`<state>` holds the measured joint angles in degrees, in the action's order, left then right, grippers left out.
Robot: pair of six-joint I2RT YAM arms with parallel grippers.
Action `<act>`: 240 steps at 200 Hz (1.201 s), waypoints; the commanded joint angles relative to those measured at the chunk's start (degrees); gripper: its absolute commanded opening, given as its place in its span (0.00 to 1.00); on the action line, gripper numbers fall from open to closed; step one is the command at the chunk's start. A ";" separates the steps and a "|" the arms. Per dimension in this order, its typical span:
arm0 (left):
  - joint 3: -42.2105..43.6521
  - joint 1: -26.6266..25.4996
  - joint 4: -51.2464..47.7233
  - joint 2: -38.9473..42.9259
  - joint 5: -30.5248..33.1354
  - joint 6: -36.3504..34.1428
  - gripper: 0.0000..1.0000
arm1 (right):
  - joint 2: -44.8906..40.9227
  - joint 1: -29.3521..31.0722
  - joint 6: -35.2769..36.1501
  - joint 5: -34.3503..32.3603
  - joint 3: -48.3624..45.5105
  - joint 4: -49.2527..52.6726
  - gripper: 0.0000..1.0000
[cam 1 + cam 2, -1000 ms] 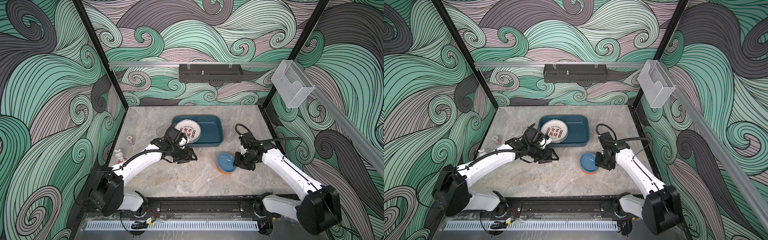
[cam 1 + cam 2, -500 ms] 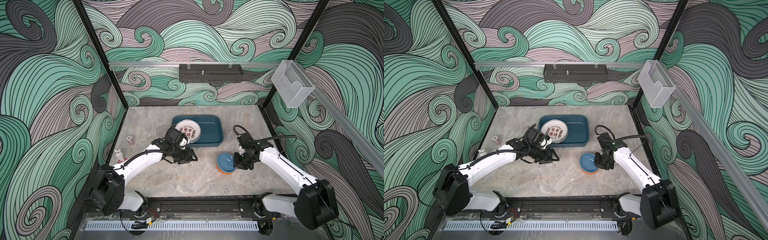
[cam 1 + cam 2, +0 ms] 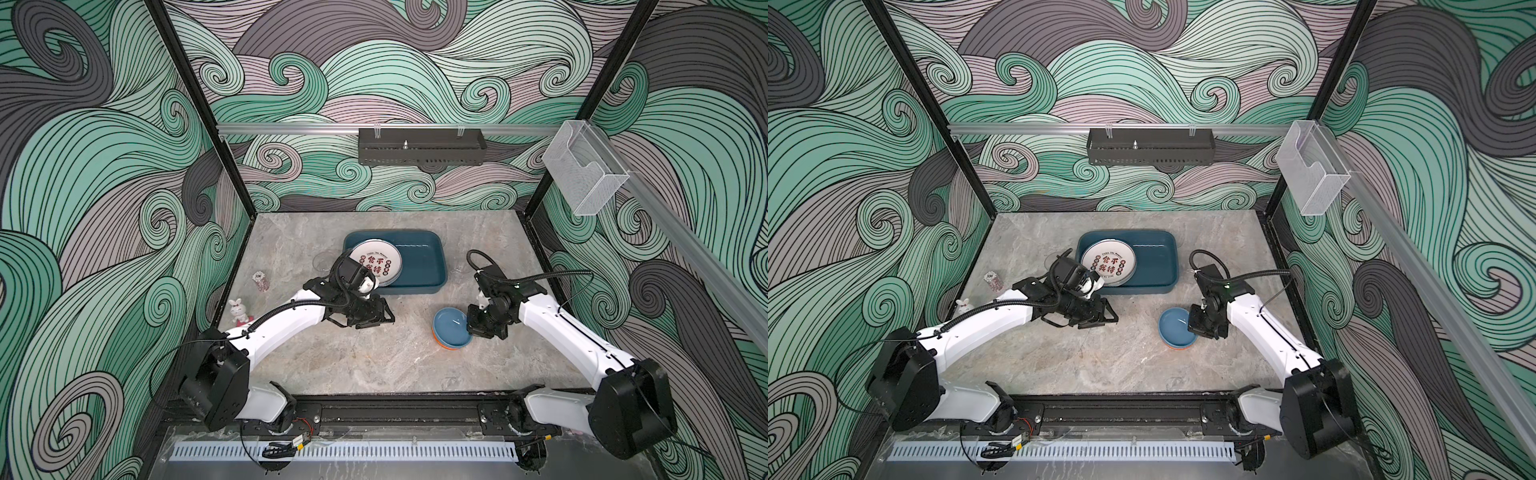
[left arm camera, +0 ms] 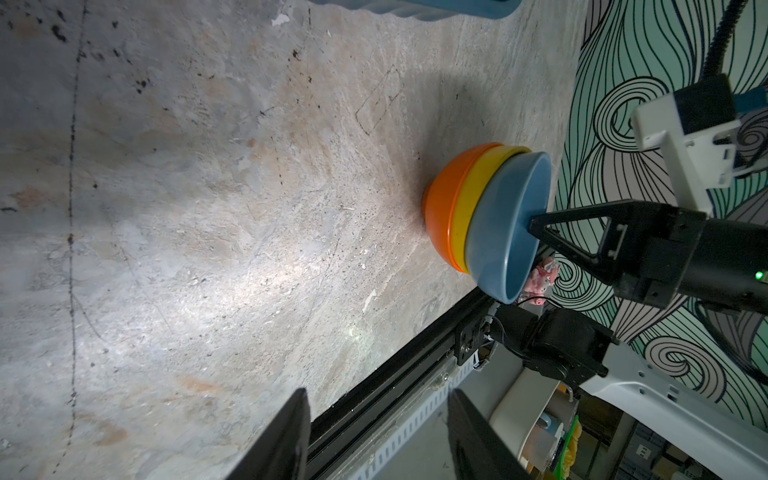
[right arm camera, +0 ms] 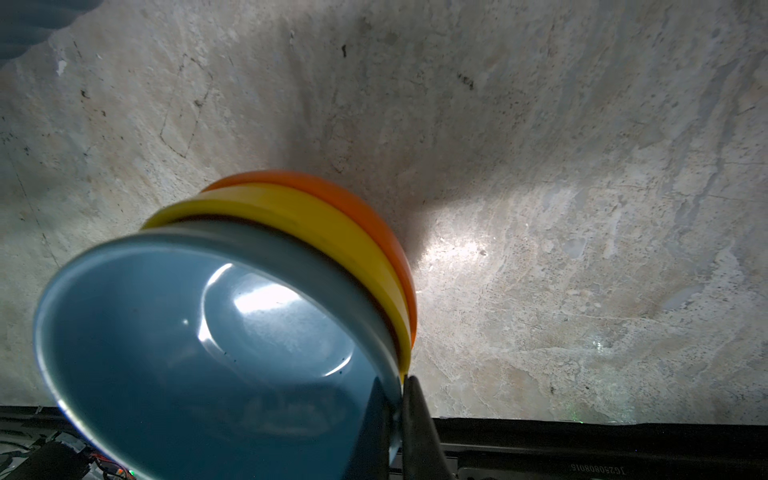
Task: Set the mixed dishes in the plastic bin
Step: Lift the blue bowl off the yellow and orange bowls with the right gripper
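A stack of bowls [image 3: 451,332] [image 3: 1175,330], blue nested in yellow in orange, rests on the stone table at the front right. My right gripper [image 3: 471,328] [image 3: 1192,328] [image 5: 401,399] is shut on the blue bowl's rim [image 4: 536,195], one finger inside and one outside. The dark teal plastic bin [image 3: 441,266] [image 3: 1173,266] stands behind, with a white plate [image 3: 376,266] [image 3: 1108,262] printed with characters in its left part. A clear tumbler [image 3: 322,262] stands left of the bin. My left gripper [image 3: 362,325] [image 3: 1081,325] [image 4: 378,395] hangs open and holds nothing, in front of the bin.
A white rabbit figurine [image 3: 237,309] and a small red-and-white cylinder [image 3: 261,280] stand near the left wall. A black perforated tray [image 3: 422,145] hangs on the back wall and a white wire-mesh box [image 3: 584,174] on the right rail. A black rail [image 3: 395,411] runs along the table's front edge.
My right gripper has closed its fingers onto the blue bowl's rim. The left arm has stayed nearly still, its gripper open as before.
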<state>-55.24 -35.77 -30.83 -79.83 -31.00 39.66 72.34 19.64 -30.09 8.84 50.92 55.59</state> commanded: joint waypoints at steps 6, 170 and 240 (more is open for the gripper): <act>0.18 -0.27 0.19 0.03 0.77 0.24 0.55 | -0.85 -0.21 1.61 -1.57 2.32 2.64 0.03; -0.39 1.11 -3.86 7.47 10.13 0.59 0.62 | 7.02 -0.26 5.62 -2.78 23.40 6.29 0.00; 1.07 3.38 -5.20 11.15 11.93 0.33 0.64 | 19.84 -0.30 3.81 -2.97 35.58 3.38 0.00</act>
<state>-54.89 -33.39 -33.69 -70.15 -20.80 40.05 88.92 19.64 -25.63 6.50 82.35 60.31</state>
